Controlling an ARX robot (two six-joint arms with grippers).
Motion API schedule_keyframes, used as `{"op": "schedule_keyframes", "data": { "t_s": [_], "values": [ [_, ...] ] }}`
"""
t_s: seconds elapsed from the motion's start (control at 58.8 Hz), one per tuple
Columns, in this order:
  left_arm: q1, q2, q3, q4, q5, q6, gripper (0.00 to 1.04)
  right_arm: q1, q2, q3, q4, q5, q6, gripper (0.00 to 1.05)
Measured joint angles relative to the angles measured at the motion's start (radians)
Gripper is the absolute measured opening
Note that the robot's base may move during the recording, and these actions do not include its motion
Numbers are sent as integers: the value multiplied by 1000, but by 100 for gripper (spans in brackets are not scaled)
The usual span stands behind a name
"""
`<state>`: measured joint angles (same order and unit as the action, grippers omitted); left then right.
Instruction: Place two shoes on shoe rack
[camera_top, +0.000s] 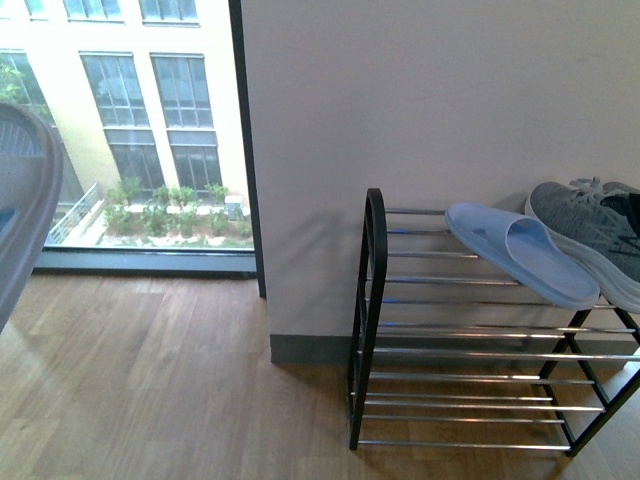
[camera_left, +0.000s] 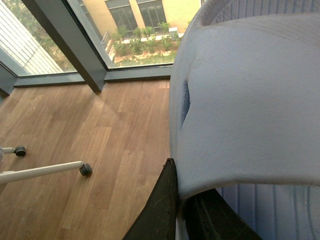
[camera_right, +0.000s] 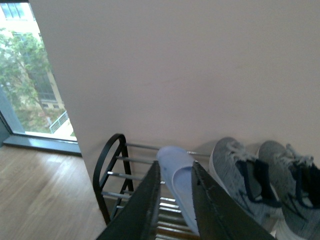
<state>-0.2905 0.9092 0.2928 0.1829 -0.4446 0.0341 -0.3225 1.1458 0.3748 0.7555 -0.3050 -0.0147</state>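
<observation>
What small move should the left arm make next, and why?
Probably swing the left claw toward the rack. It grips one blue slipper, away from the rack and near the window. Its mate already lies on the top tier beside the sneakers, with bare bars on the window side.

We see two grey knit sneakers (camera_right: 240, 175) with navy collars and white soles, a pale blue slipper (camera_top: 520, 250), a shoe rack (camera_top: 372, 300) of black frame and chrome bars, light brown wood-grain floor (camera_top: 150, 380), and a black right claw (camera_right: 172, 200).
</observation>
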Motion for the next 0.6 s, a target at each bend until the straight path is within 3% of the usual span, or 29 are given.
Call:
{"op": "schedule_keyframes", "data": {
  "t_s": [0.034, 0.595],
  "values": [
    [0, 0, 0, 0, 0, 0, 2, 14, -21, -25, 3, 14, 0, 1],
    [0, 0, 0, 0, 0, 0, 2, 195, -351, -266, -79, 182, 4, 2]
  ]
}}
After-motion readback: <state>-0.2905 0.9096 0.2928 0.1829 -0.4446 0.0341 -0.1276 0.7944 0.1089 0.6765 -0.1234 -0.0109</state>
